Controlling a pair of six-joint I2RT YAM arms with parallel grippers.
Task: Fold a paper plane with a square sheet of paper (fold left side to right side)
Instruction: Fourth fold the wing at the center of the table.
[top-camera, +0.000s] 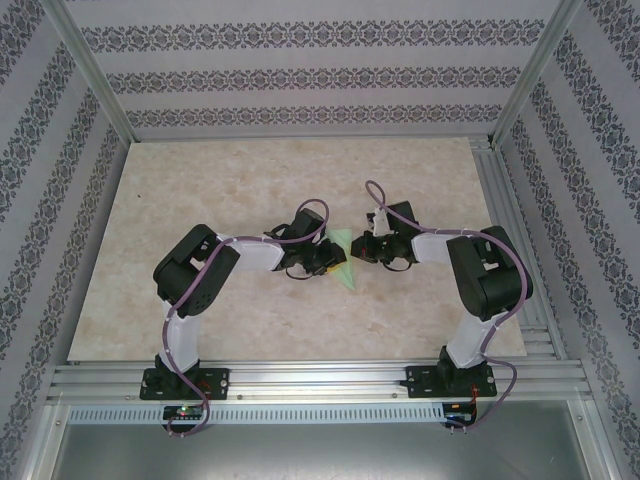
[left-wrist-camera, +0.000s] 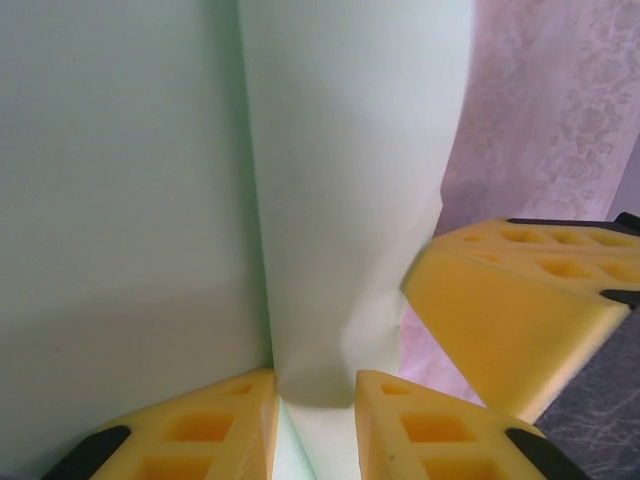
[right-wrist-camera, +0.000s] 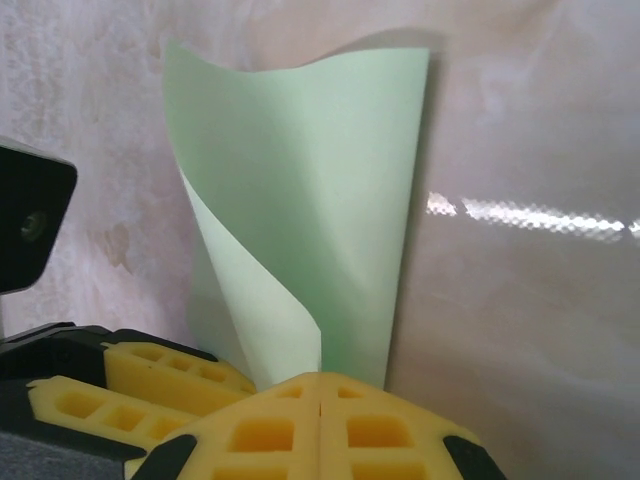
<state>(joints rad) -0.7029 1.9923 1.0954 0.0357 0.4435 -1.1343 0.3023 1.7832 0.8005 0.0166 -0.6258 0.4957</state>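
Pinching square sheet of paper (right-wrist-camera: 300, 190) — right gripper (right-wrist-camera: 320, 388) | left gripper (left-wrist-camera: 315, 388) astride, parted

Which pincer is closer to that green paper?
Right, barely: the right pincer is shut on the square sheet of paper; the left pincer straddles it, fingers apart.

- The left arm (top-camera: 195, 272) and right arm (top-camera: 487, 275) are showing bulky black joint housings joined by white links.
- Purple-sheathed cables (top-camera: 312, 206) are running along both arms.
- Black base plates (top-camera: 185, 382) are anchoring each arm.
- The left gripper (left-wrist-camera: 315, 400) is wearing yellow fingers (left-wrist-camera: 205, 432) with square pockets and black trim.
- The right gripper (right-wrist-camera: 320, 380) is wearing matching yellow pocketed fingers (right-wrist-camera: 270, 435).
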